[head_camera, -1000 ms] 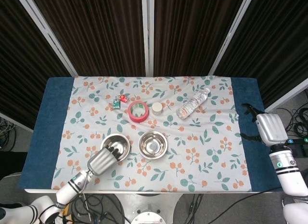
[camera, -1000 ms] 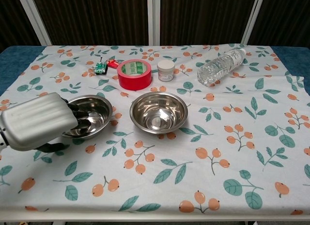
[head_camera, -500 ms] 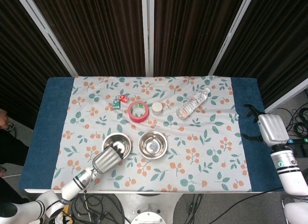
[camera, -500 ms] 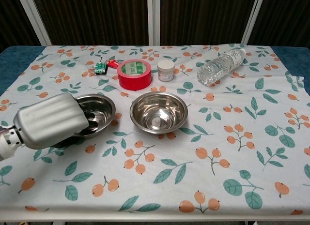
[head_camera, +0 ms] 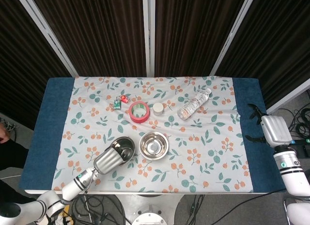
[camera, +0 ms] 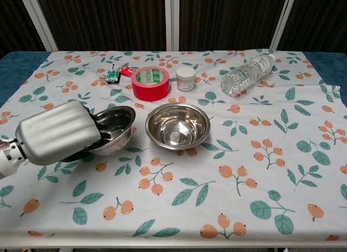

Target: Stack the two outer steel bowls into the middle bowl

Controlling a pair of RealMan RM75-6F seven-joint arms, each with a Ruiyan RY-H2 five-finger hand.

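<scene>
My left hand [head_camera: 109, 161] [camera: 57, 133] grips the near rim of the left steel bowl [head_camera: 124, 148] [camera: 116, 127], with fingers inside it. That bowl is tilted, its right side raised off the cloth, and its far rim points toward the middle steel bowl [head_camera: 154, 145] [camera: 178, 126]. The middle bowl sits upright on the floral cloth, a small gap from the tilted one. My right hand [head_camera: 273, 129] hangs over the blue cloth at the table's right edge, far from both bowls, holding nothing, fingers apart. It does not show in the chest view.
Behind the bowls stand a red tape roll [head_camera: 138, 112] [camera: 150, 83] and a small white jar [head_camera: 158, 108] [camera: 186, 78]. A clear water bottle [head_camera: 193, 104] [camera: 248, 74] lies at the back right. A small green and red item [head_camera: 117, 104] [camera: 112, 75] lies at the back left.
My left hand has taken the left bowl by its rim, tipped it up and shifted it right toward the middle bowl. The right hand drifted slightly outward.
</scene>
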